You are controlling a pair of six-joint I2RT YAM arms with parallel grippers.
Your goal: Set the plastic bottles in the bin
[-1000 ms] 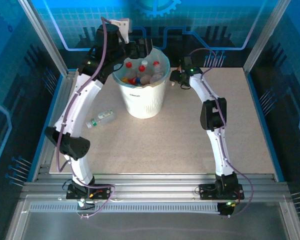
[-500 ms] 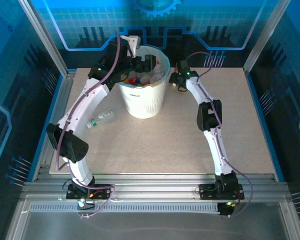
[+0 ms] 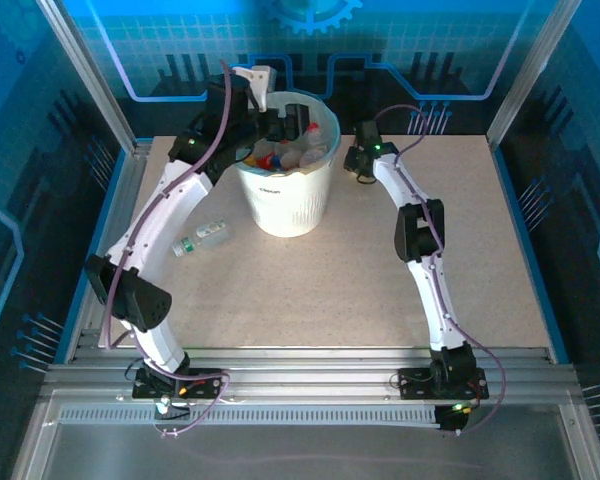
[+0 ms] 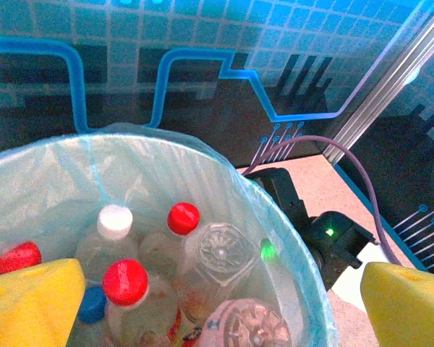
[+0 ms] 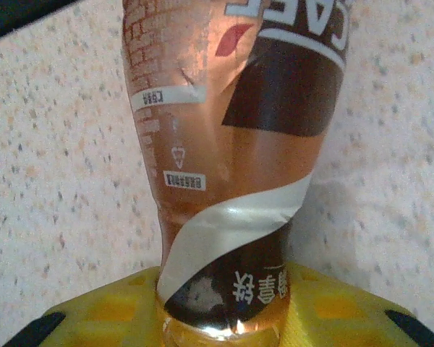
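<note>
The bin [image 3: 280,205], a white bucket with a teal liner [image 4: 43,188], holds several plastic bottles [image 3: 285,150] with red, white and blue caps [image 4: 183,217]. My left gripper [image 3: 288,122] hangs over the bin's mouth, wide open and holding nothing; its yellow fingers [image 4: 29,300] frame the bottles from above [image 4: 217,311]. My right gripper [image 3: 354,163] is low at the table just right of the bin. It is shut on a brown bottle [image 5: 231,144], whose dented body runs out from between the yellow pads [image 5: 325,307]. A clear bottle [image 3: 202,238] lies on the table left of the bin.
The speckled table [image 3: 380,280] has open room in front of the bin and to the right. A blue patterned wall [image 4: 202,43] and metal frame posts [image 3: 525,70] close off the back. My right wrist [image 4: 333,238] sits close beside the bin's rim.
My left gripper has sunk a little over the bin's mouth. The right gripper moved down a little and closed on the brown bottle.
</note>
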